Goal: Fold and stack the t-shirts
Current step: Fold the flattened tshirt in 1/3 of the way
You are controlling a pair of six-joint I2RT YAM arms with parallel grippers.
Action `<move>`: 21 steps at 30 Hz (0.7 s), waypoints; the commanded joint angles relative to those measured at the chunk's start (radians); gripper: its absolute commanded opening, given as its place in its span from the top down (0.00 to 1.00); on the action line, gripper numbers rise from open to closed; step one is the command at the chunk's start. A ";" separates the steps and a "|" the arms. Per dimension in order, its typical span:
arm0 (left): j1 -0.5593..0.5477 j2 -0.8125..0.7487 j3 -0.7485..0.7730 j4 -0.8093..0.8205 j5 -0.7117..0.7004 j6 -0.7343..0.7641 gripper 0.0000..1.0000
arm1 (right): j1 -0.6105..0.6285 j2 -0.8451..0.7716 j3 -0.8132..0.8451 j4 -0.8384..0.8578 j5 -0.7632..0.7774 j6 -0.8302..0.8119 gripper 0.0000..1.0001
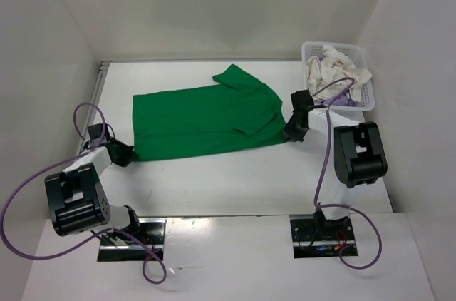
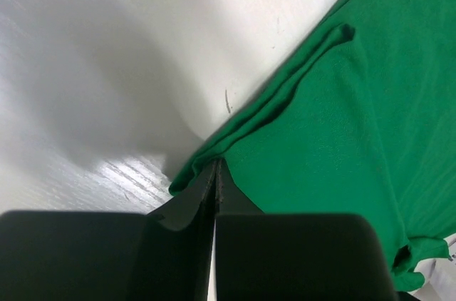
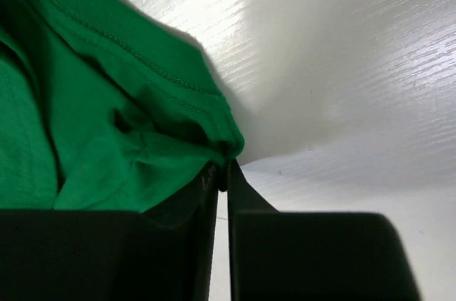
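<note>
- You see the green t-shirt (image 1: 206, 119) as matt knitted cloth with a stitched hem.
- Your worktop (image 1: 235, 180) looks white, fine-grained and faintly glossy.
- At two o'clock, the basket (image 1: 365, 58) is white plastic lattice.
- The left end effector (image 2: 216, 169) and right end effector (image 3: 222, 172) look like matt black plastic.

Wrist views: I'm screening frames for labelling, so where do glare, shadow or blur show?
Left wrist: glare patch on the table beside the green t-shirt, broad soft shadow above it; the left hand is dark and blurred. Right wrist: bright sheen on the table, a shadow band beside the green t-shirt, right hand underexposed.
</note>
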 commanded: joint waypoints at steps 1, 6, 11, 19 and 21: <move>0.006 0.035 0.049 0.018 0.006 0.006 1.00 | -0.017 -0.030 -0.027 0.060 0.071 0.061 0.92; 0.006 0.026 0.058 -0.014 -0.003 0.006 1.00 | -0.026 -0.118 -0.117 -0.009 0.086 0.081 0.97; 0.006 -0.017 0.049 -0.067 -0.021 0.027 1.00 | -0.044 -0.271 -0.223 -0.109 0.004 0.139 0.98; 0.006 -0.153 0.020 -0.199 0.011 0.029 1.00 | -0.024 -0.425 -0.265 -0.235 -0.081 0.213 0.72; 0.006 -0.153 0.020 -0.209 0.026 0.019 0.90 | -0.024 -0.478 -0.256 -0.244 -0.081 0.213 0.57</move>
